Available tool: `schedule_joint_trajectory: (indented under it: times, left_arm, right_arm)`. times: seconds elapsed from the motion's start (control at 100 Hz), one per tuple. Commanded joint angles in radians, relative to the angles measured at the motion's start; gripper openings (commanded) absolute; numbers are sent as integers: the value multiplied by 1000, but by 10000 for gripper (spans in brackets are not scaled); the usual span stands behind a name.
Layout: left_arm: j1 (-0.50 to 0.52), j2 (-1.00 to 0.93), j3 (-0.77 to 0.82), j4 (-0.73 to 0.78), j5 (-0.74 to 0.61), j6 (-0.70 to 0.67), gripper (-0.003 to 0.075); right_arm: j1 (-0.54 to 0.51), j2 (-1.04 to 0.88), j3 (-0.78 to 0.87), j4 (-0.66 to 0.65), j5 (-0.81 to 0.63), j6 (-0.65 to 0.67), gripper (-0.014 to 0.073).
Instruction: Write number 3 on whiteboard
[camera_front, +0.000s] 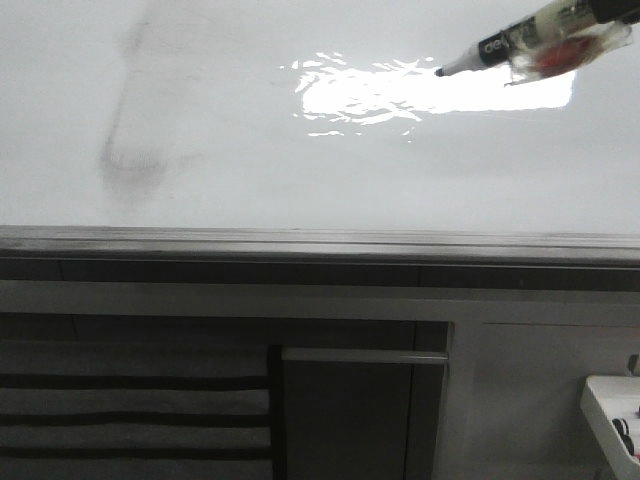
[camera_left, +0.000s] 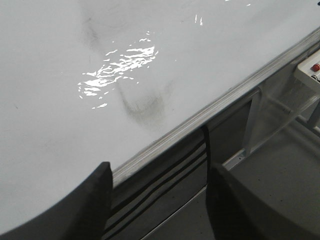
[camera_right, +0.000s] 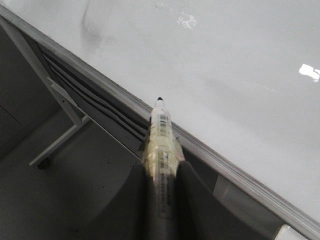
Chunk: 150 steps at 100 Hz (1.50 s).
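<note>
Whiteboard: I am facing the whiteboard (camera_front: 300, 150), a glossy white board standing upright, with its grey metal edge (camera_front: 300, 240) running along the side nearest the cabinets.
Glare: a bright patch of glare (camera_front: 400, 95) is shining on the whiteboard, toward my right side of it.
Smudge: a faint grey smudge (camera_front: 135, 160) is sitting on my left part of the whiteboard, well apart from the glare.
Number 3: I am not seeing any black stroke on the whiteboard in any view.
Marker: I am holding a marker (camera_front: 530, 45) with a clear barrel and a dark tip (camera_front: 441, 72); the tip is sitting over the middle of the glare, and I cannot tell whether it is touching the whiteboard.
Right gripper: my right gripper (camera_right: 162, 175) is clamping the marker between its two dark fingers (camera_right: 195, 195), the tip pointing toward the whiteboard's metal edge in the wrist view.
Left gripper: my left gripper (camera_left: 160, 200) is holding nothing, its fingers (camera_left: 95, 200) standing wide apart, hanging by the whiteboard's metal edge close to the smudge.
Cabinets: white and grey cabinet panels (camera_front: 350, 400) are standing beyond the whiteboard's metal edge.
</note>
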Motion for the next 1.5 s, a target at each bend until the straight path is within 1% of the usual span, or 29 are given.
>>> schedule_joint_trajectory:
  times: [0.0, 0.39, 0.49, 0.61, 0.72, 0.86, 0.93, 1.039, 1.119, 1.189, 1.329, 1.419, 1.489]
  left_arm:
    - [4, -3, -27, -37, -70, -13, 377]
    - [4, -3, -27, -43, -70, -13, 377]
    - [4, -3, -27, -45, -70, -13, 377]
    - [4, -3, -27, -45, -71, -13, 377]
    - [4, -3, -27, -45, -74, -13, 377]
    - [4, -3, -27, -45, -74, -13, 377]
    - [4, -3, -27, -43, -74, -13, 377]
    - [4, -3, -27, -43, -76, -13, 377]
    - [4, -3, -27, -43, -78, -13, 377]
    - [4, -3, -27, -43, -80, -13, 377]
    - [4, -3, -27, -48, -80, -13, 377]
    - [4, -3, -27, -48, -80, -13, 377]
    - [4, -3, -27, -43, -81, -13, 377]
  right_arm:
    - [-8, 26, -34, 31, -98, -2, -32]
    - [0, 294, -247, 42, -88, -6, -32]
    - [16, 357, -276, 42, -123, -16, -32]
    - [20, 408, -283, 42, -206, -16, -32]
    - [20, 448, -283, 38, -237, -16, -32]
    - [-8, 461, -283, 29, -246, -16, -32]
    - [-43, 445, -283, 29, -206, -16, -32]
    - [-88, 427, -275, 17, -96, -16, -32]
    - [-79, 431, -245, 18, -89, -16, -32]
    - [-44, 445, -225, 19, -136, -16, -32]
    - [22, 485, -235, 26, -214, -16, -32]
    - [15, 490, -240, 22, -212, -16, -32]
    - [-11, 473, -240, 20, -176, -16, -32]
